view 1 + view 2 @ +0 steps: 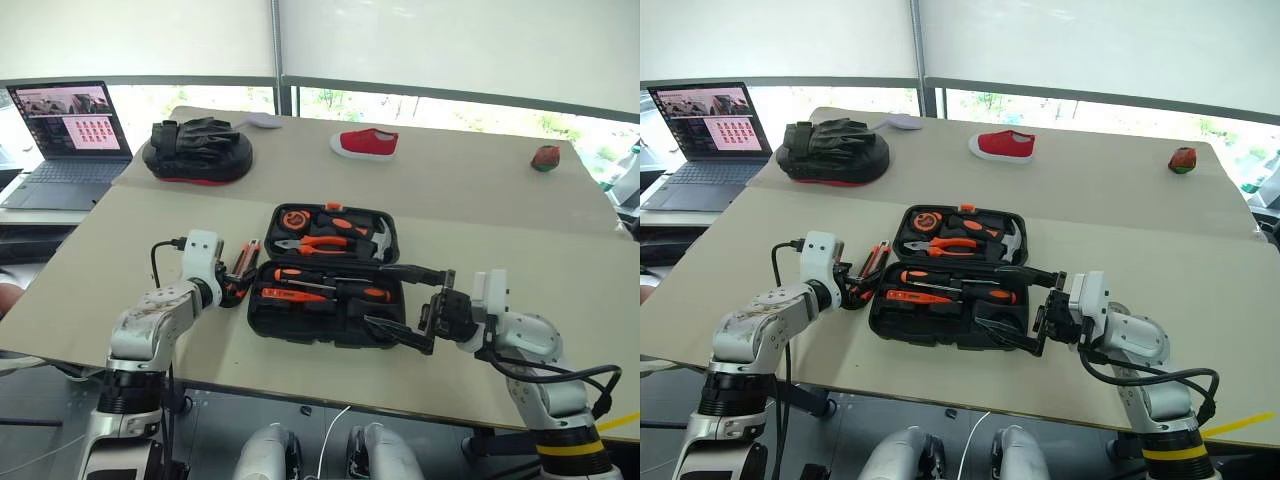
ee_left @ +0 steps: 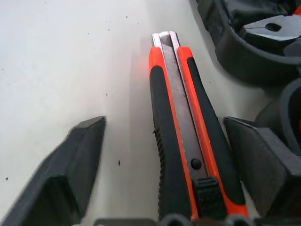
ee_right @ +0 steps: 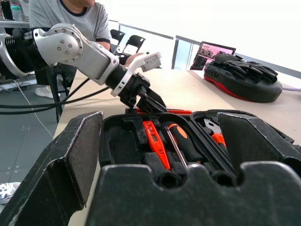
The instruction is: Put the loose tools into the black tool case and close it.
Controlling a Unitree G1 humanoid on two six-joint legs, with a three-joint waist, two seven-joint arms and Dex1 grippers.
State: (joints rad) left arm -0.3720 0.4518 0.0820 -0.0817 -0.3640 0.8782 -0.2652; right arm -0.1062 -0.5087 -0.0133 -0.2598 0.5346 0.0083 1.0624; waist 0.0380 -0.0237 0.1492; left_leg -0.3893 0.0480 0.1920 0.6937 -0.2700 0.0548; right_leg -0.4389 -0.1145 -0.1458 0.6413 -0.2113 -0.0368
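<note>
The black tool case point(image 1: 262, 318) lies open in the middle of the table. Pliers, a hammer and a tape measure sit in its far half, and screwdrivers point(image 1: 300, 274) in its near half. An orange-black utility knife point(image 2: 183, 141) lies flat on the table just left of the case point(image 1: 246, 260). My left gripper point(image 1: 233, 287) is open and straddles the knife's rear end point(image 2: 164, 125), with a clear gap on one side. My right gripper point(image 1: 380, 296) is open at the case's right side, pointing across the near half with nothing between its fingers point(image 3: 162, 122).
A black padded mitt point(image 1: 197, 150) with a red edge, a red shoe point(image 1: 365, 143) and a small red object point(image 1: 545, 158) lie on the far table. A laptop point(image 1: 70, 130) stands on a side table at the far left. A person point(image 3: 70, 16) sits beyond the table's left.
</note>
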